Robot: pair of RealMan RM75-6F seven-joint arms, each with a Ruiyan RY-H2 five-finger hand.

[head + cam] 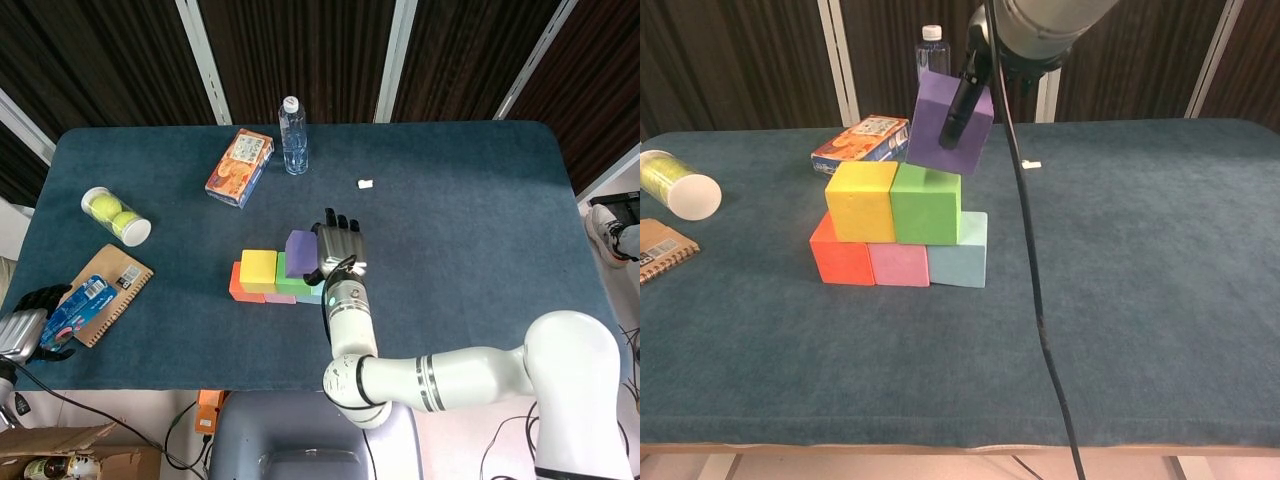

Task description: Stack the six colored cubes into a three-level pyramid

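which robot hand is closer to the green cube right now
Right. The right robot hand holds the purple cube just above the green cube; the left robot hand is far off at the table's edge.

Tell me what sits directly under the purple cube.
The tilted purple cube, held by the right hand, hangs above the green cube. Whether its lowest corner touches cannot be told.

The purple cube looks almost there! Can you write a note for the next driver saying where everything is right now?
Right hand: holds the purple foam cube, tilted, above the green foam cube; whether they touch is unclear.
Left hand: at the table's near left edge, by a blue packet; its grip can't be judged.
Done: red, pink and light blue foam cubes form the bottom row; yellow foam cube and green sit on top.
Left: level the purple cube, centre it over the yellow-green seam, release.
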